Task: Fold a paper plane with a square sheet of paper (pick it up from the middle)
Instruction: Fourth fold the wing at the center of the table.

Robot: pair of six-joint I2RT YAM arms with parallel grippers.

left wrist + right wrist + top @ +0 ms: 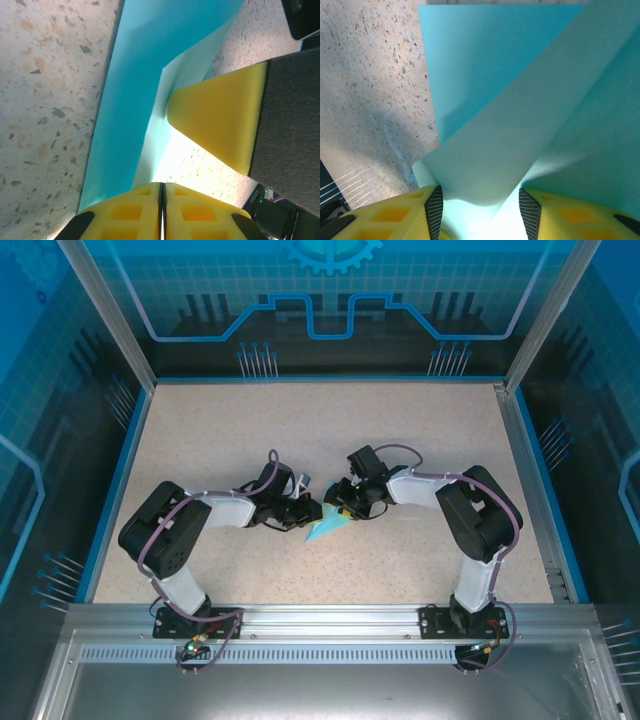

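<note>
The light cyan sheet of paper [322, 531] lies folded in the middle of the table, pointed toward the near left, with both grippers meeting over it. My left gripper [308, 512] is at its left edge. In the left wrist view its yellow jaws [161, 200] are pressed together, and a pale flap of the paper [125, 75] runs into them. My right gripper [345, 510] stands over the paper's right end. Its fingers [481, 202] are apart, with a raised fold of the paper [520, 100] between them. One right fingertip [220, 115] touches the crease.
The speckled beige table [250, 420] stretches wide on all sides of the paper. Blue panel walls with metal posts close in the back and sides. A metal rail [320, 620] carrying both arm bases runs along the near edge.
</note>
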